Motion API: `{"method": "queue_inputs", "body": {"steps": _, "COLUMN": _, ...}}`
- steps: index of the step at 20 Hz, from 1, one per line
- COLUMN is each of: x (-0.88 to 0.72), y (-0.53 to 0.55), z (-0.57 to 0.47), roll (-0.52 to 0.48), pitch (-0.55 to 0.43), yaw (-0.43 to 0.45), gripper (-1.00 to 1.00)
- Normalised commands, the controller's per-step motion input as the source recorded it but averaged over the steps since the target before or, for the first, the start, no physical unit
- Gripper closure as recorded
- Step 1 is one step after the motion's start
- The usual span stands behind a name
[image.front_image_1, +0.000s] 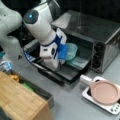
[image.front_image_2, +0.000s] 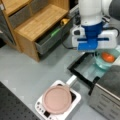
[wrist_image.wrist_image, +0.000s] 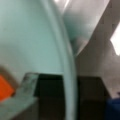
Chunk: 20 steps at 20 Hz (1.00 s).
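Observation:
A teal bowl (image.front_image_1: 72, 50) (image.front_image_2: 102, 62) hangs over the open door (image.front_image_1: 71, 71) (image.front_image_2: 83, 68) of a steel toaster oven (image.front_image_1: 100, 30) (image.front_image_2: 108, 92). Inside the bowl lies an orange item (image.front_image_2: 108, 57) (wrist_image.wrist_image: 5, 88). My gripper (image.front_image_1: 64, 52) (image.front_image_2: 95, 51), with its dark fingers, is shut on the bowl's rim (wrist_image.wrist_image: 68, 65) on the side away from the oven. In the wrist view the rim runs between the fingers, and one finger (wrist_image.wrist_image: 27, 83) is inside the bowl.
A pink pan (image.front_image_1: 104, 92) (image.front_image_2: 57, 99) sits on a white hotplate (image.front_image_1: 113, 109) (image.front_image_2: 74, 99) in front of the oven. A wooden cabinet (image.front_image_1: 17, 100) (image.front_image_2: 37, 22) has an open drawer holding a yellow item (image.front_image_2: 65, 21) and a green item (image.front_image_2: 55, 32).

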Motion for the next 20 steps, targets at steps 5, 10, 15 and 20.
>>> {"method": "queue_inputs", "body": {"steps": 5, "x": 0.31, "y": -0.27, "z": 0.24, "roll": -0.082, "pitch": 0.025, "yaw": 0.122, "gripper": 1.0}}
{"method": "queue_inputs", "body": {"steps": 10, "x": 0.41, "y": -0.28, "z": 0.28, "roll": -0.12, "pitch": 0.084, "yaw": 0.108, "gripper": 1.0}}
{"method": "queue_inputs", "body": {"steps": 15, "x": 0.52, "y": -0.3, "z": 0.31, "roll": -0.167, "pitch": 0.134, "yaw": 0.03, "gripper": 1.0}}
{"method": "queue_inputs", "body": {"steps": 20, "x": 0.51, "y": -0.29, "z": 0.33, "roll": -0.159, "pitch": 0.171, "yaw": -0.013, "gripper": 1.0}}
